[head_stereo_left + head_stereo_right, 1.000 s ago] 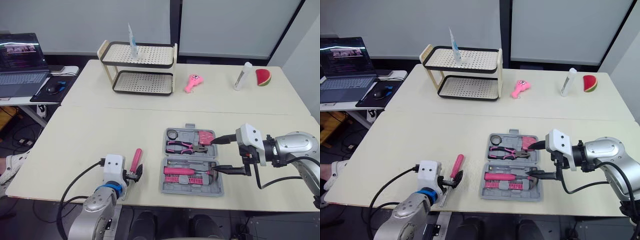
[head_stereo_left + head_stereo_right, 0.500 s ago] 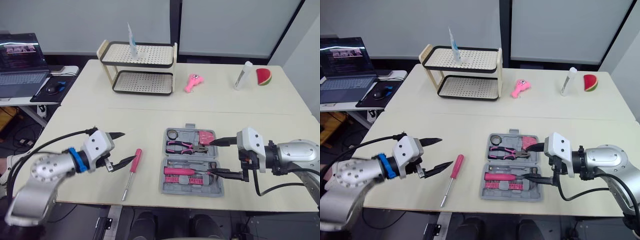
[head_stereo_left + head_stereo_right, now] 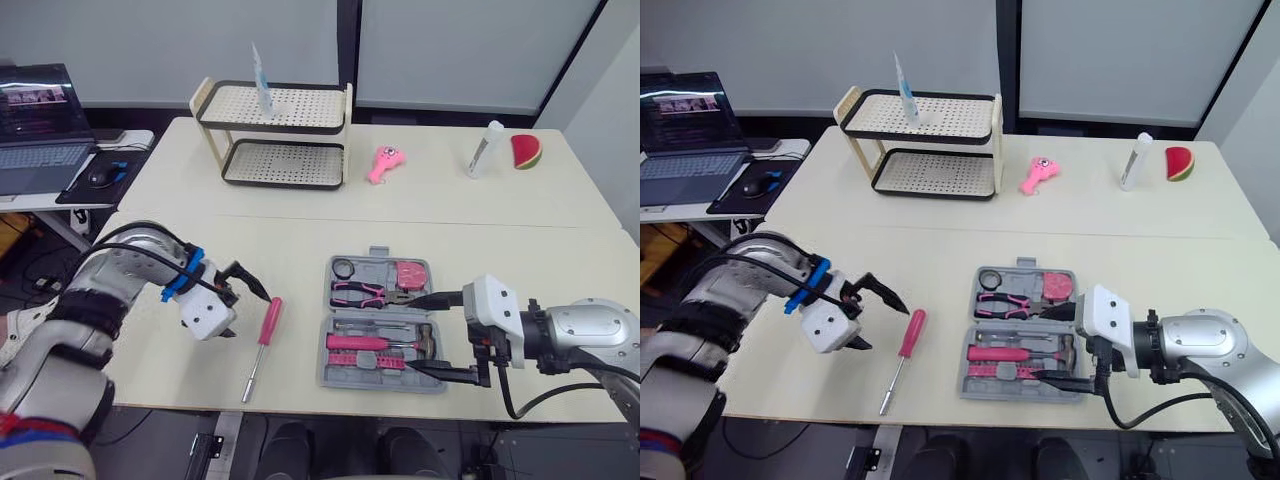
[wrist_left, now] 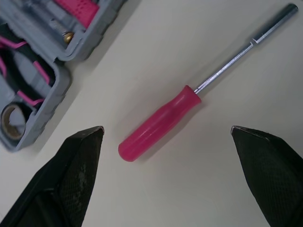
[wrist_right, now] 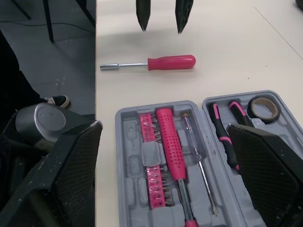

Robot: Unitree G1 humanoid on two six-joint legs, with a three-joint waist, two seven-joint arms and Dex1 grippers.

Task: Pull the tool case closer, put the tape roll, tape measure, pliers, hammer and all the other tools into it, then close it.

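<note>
Left gripper [image 3: 247, 315] swung in by pink screwdriver [image 3: 270, 320], spread | right gripper [image 3: 413, 334] spread wide over open tool case [image 3: 326, 372]

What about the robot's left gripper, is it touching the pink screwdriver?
Apart. In the left wrist view, bare table shows between the pink screwdriver and both open fingers of the left gripper.

1. Two-tier rack [image 3: 275, 135] at far L of table [image 3: 430, 190]; white tube [image 3: 259, 68] upright on top tier.
2. Pink toy [image 3: 383, 164] just R of rack.
3. White bottle [image 3: 484, 150] & watermelon slice [image 3: 526, 152] side by side, far R.
4. Laptop [image 3: 40, 130] + mouse [image 3: 100, 176] on side desk [image 3: 135, 139], L.
</note>
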